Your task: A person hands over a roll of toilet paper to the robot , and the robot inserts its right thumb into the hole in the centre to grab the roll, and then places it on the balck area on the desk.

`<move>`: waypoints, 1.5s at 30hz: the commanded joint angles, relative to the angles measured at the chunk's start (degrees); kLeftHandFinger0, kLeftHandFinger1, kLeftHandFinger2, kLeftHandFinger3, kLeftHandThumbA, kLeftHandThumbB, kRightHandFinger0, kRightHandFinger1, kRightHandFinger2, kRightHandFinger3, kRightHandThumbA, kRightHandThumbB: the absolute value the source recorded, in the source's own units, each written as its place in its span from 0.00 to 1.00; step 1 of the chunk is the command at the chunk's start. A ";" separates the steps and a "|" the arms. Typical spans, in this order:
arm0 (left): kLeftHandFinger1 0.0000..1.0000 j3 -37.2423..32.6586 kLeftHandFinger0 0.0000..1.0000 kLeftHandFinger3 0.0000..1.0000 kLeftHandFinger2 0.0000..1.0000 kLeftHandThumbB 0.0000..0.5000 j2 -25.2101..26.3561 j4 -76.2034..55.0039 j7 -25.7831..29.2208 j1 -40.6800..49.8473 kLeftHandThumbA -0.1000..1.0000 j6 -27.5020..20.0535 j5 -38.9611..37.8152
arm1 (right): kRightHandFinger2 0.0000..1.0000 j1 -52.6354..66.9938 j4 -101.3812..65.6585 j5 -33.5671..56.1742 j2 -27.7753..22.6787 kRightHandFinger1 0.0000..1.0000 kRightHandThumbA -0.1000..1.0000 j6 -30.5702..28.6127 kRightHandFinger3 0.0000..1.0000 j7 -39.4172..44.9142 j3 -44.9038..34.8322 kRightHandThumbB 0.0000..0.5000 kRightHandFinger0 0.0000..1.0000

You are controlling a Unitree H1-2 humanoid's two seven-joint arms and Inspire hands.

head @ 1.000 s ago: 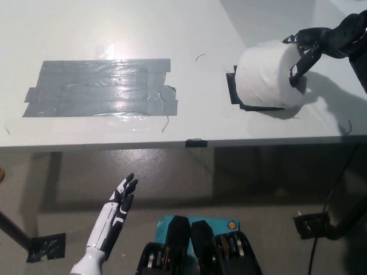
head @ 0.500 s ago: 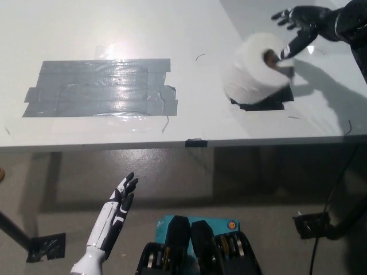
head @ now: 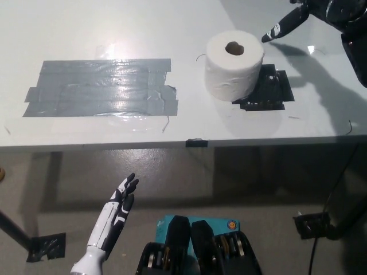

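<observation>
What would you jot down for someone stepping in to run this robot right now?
Right robot hand: black, at the top right above the desk, holding nothing, clear of the roll.
Left robot hand: white, resting low below the desk edge, fingers apart, empty.
Toilet paper roll: standing on end, hole up, on the desk. It sits mostly left of the black area, covering only that patch's left edge.
Done: roll set down and released.
Left: probably just withdraw the right hand.

We saw a pale grey table [head: 189,123] bearing a wide grey tape patch [head: 100,87]; right of it, a white toilet-paper roll [head: 233,65] stood upright, overlapping a small black tape square [head: 269,89].
</observation>
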 commanded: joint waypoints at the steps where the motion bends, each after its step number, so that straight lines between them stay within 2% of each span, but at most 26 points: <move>1: 1.00 -0.21 1.00 1.00 1.00 0.39 0.60 -1.66 -0.39 -0.98 1.00 0.11 0.75 | 1.00 -4.50 -3.96 1.21 -2.23 1.00 1.00 -3.34 1.00 -2.85 -1.99 0.92 1.00; 3: 1.00 -0.04 1.00 1.00 1.00 0.40 0.52 -1.50 -0.35 -1.80 1.00 0.21 0.56 | 1.00 -4.22 -7.21 2.08 -3.49 1.00 1.00 -2.58 1.00 -2.24 -3.25 0.92 1.00; 5: 1.00 0.40 1.00 1.00 1.00 0.44 0.53 -0.45 -0.36 -3.43 1.00 -0.03 -0.15 | 1.00 -2.25 -16.31 5.13 -5.30 1.00 1.00 -0.05 1.00 -0.46 -6.89 0.97 1.00; 8: 1.00 0.91 1.00 1.00 1.00 0.40 0.76 0.15 -0.83 -4.83 1.00 -0.43 -1.52 | 1.00 1.34 -29.45 7.83 -6.80 1.00 1.00 4.07 1.00 1.80 -10.41 0.99 1.00; 9: 1.00 0.93 1.00 1.00 1.00 0.39 0.87 0.28 -0.88 -5.01 1.00 -0.63 -1.56 | 1.00 2.73 -33.33 8.56 -7.16 1.00 1.00 5.05 1.00 2.27 -11.32 0.90 1.00; 11: 1.00 0.96 1.00 1.00 1.00 0.34 0.84 1.03 -0.87 -5.69 1.00 -1.52 -1.82 | 1.00 7.41 -45.02 10.98 -8.03 1.00 1.00 7.51 1.00 3.18 -14.21 0.94 1.00; 13: 1.00 0.92 1.00 1.00 1.00 0.32 0.61 1.58 -0.63 -5.97 1.00 -2.26 -1.84 | 1.00 13.79 -58.37 13.80 -8.27 1.00 1.00 9.40 1.00 3.18 -17.41 0.91 1.00; 15: 1.00 0.91 1.00 1.00 1.00 0.32 0.55 1.66 -0.38 -5.97 1.00 -2.18 -1.52 | 1.00 19.67 -68.51 16.49 -7.41 1.00 1.00 9.97 1.00 2.22 -20.24 0.88 1.00; 17: 1.00 0.90 1.00 1.00 1.00 0.30 0.28 1.66 0.05 -5.50 1.00 -2.15 -1.18 | 1.00 27.05 -79.90 20.47 -5.23 1.00 1.00 12.47 1.00 0.61 -23.50 0.94 1.00; 18: 1.00 0.92 1.00 1.00 1.00 0.31 0.23 1.61 0.11 -5.36 1.00 -2.01 -1.16 | 1.00 29.03 -81.95 21.34 -4.89 1.00 1.00 11.85 1.00 0.13 -24.00 0.90 1.00; 20: 1.00 0.87 1.00 1.00 1.00 0.29 -0.07 1.60 0.40 -4.69 1.00 -2.06 -0.98 | 1.00 35.40 -89.16 23.79 -2.75 1.00 1.00 11.88 1.00 -1.87 -25.74 0.93 1.00; 23: 1.00 0.85 1.00 1.00 1.00 0.29 -0.42 1.66 0.48 -3.77 1.00 -1.84 -1.13 | 1.00 45.36 -97.80 26.06 -0.30 1.00 1.00 10.82 1.00 -4.44 -26.73 0.77 1.00; 27: 1.00 0.70 1.00 1.00 1.00 0.30 -0.81 2.11 0.78 -2.56 1.00 -2.13 -0.96 | 1.00 54.81 -102.48 25.15 1.19 1.00 1.00 6.76 1.00 -6.24 -25.91 0.72 1.00; 29: 1.00 0.53 1.00 1.00 1.00 0.29 -1.06 2.24 0.94 -1.11 1.00 -2.41 -0.84 | 1.00 61.29 -103.59 24.53 2.39 1.00 1.00 2.81 1.00 -7.03 -24.71 0.65 1.00; 33: 1.00 0.47 1.00 1.00 1.00 0.28 -1.38 2.75 0.97 0.59 1.00 -3.44 -1.31 | 1.00 68.99 -102.12 24.75 5.29 1.00 1.00 -0.86 1.00 -7.99 -23.06 0.68 1.00; 35: 1.00 0.40 1.00 1.00 1.00 0.31 -1.41 2.70 0.96 1.48 1.00 -3.23 -1.19 | 1.00 71.96 -100.73 25.09 6.59 1.00 1.00 -1.87 1.00 -8.01 -22.39 0.67 1.00; 37: 1.00 0.36 1.00 1.00 1.00 0.33 -1.47 2.63 1.00 2.20 1.00 -2.92 -1.01 | 1.00 75.18 -98.13 25.59 8.34 1.00 1.00 -3.86 1.00 -8.20 -21.67 0.59 1.00; 41: 1.00 0.38 1.00 1.00 1.00 0.29 -1.45 2.42 0.89 2.95 1.00 -2.94 -0.96 | 1.00 79.12 -92.80 25.64 10.89 1.00 1.00 -7.60 1.00 -7.78 -20.35 0.53 1.00; 45: 1.00 0.43 1.00 1.00 1.00 0.33 -1.47 2.70 0.55 3.76 1.00 -3.31 -1.41 | 1.00 81.43 -86.82 23.18 12.99 1.00 1.00 -9.68 1.00 -8.00 -20.30 0.55 1.00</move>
